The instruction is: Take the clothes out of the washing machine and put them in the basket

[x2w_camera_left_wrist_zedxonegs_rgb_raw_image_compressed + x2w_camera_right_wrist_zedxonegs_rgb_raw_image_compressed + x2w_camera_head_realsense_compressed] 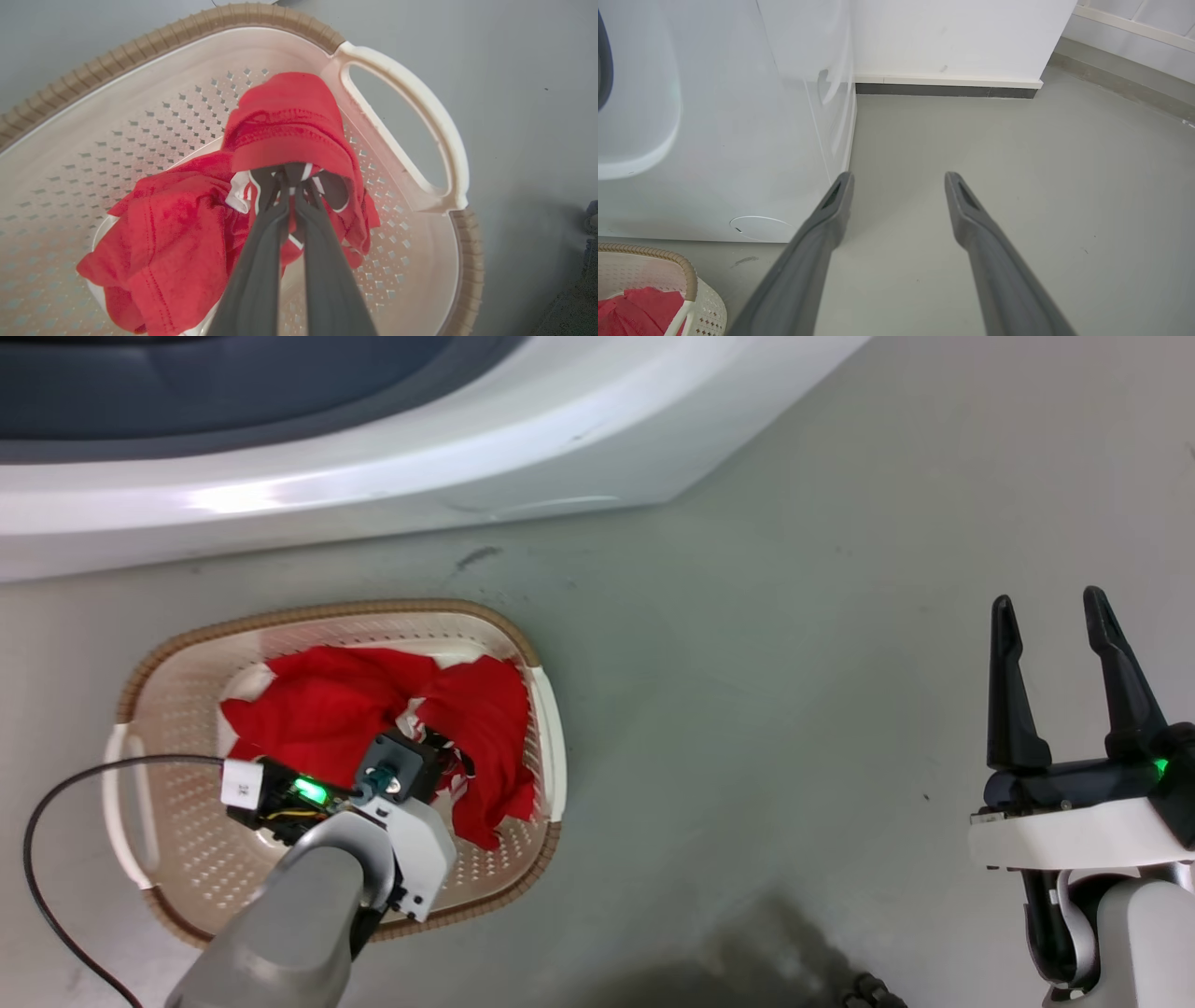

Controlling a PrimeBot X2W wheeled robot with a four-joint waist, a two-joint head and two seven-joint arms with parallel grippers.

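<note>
My left jaws grip the clothes (289, 121) low inside the basket (140, 42), seemingly to drop them; right jaws hang open, empty.

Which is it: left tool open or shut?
Shut: in the left wrist view the left tool pinches the bright red fabric clothes in the cream perforated plastic basket.

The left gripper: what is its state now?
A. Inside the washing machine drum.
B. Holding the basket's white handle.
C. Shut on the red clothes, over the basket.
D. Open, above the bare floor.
C: in the left wrist view, the left gripper has its fingers pinched together on the clothes, within the basket.
</note>
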